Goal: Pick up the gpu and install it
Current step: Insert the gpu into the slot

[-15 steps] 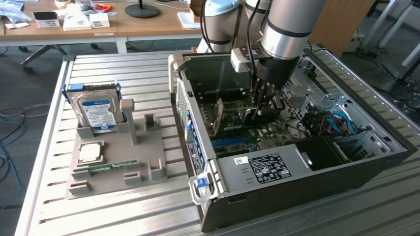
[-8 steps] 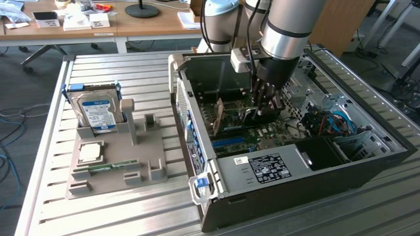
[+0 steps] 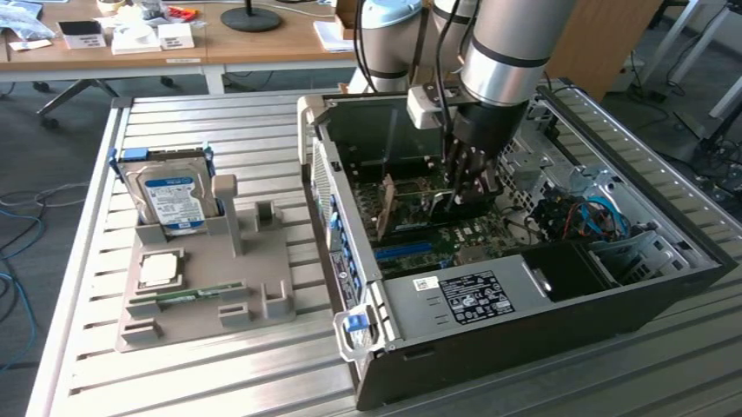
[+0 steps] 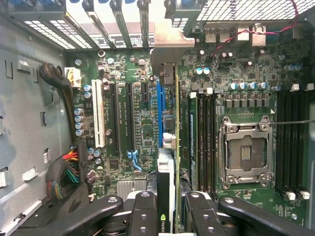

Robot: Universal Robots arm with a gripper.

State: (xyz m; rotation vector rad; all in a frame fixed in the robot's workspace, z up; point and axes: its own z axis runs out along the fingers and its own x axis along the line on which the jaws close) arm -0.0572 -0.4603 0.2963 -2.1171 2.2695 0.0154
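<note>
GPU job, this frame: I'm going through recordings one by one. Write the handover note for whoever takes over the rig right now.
Claw: shut on the gpu, which stands on edge between the fingers inside the open computer case.
Gpu: over the motherboard, running alongside the blue slot, with its metal bracket toward the rear slot openings.
Done: card picked up and brought into the case.
Left: install not confirmed. Whether the card's edge sits in a slot cannot be told, and the claw has not let go.
On the grey holder outside the case: hard drive, memory stick.
</note>
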